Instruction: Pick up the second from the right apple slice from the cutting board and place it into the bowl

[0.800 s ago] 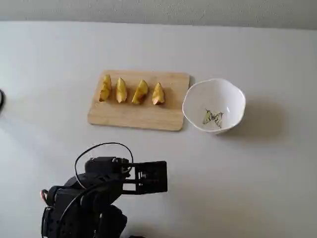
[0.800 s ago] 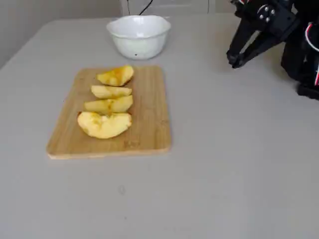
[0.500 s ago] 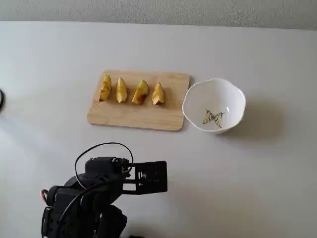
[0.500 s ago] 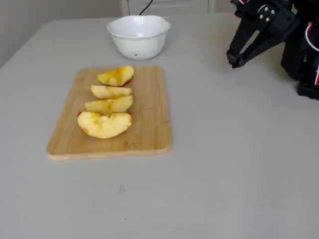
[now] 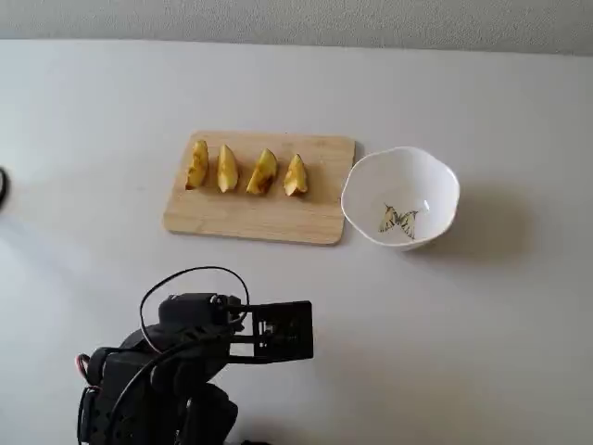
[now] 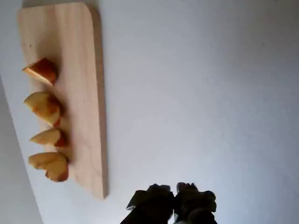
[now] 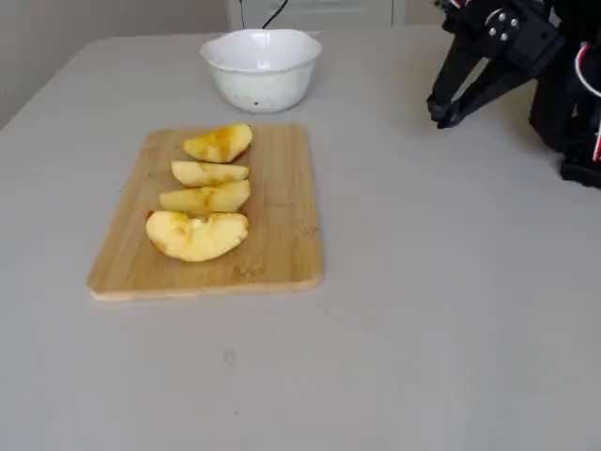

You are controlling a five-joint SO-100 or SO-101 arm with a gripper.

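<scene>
Hung above the bare surface (image 5: 482,343) near its front edge: end effector (image 6: 174,197), tips together, gripping nothing. Farther back, toward the middle: cutting board (image 5: 250,218), four wedges in a row. Lay second from the right in a fixed view: apple slice (image 5: 262,172). Stood just beside the board's right end: bowl (image 5: 359,187), nothing inside.

A home kitchen or dining corner appears to be hosting this setup: a wooden cutting board (image 5: 259,190) bearing four apple wedges (image 7: 205,188) is sitting beside a white ceramic bowl (image 5: 400,197) with a butterfly print, on a plain pale tabletop (image 7: 451,282). A white cabinet or door panel (image 7: 310,11) with a dark cable is showing behind the table's far edge, alongside a bare beige wall (image 7: 94,17).
</scene>
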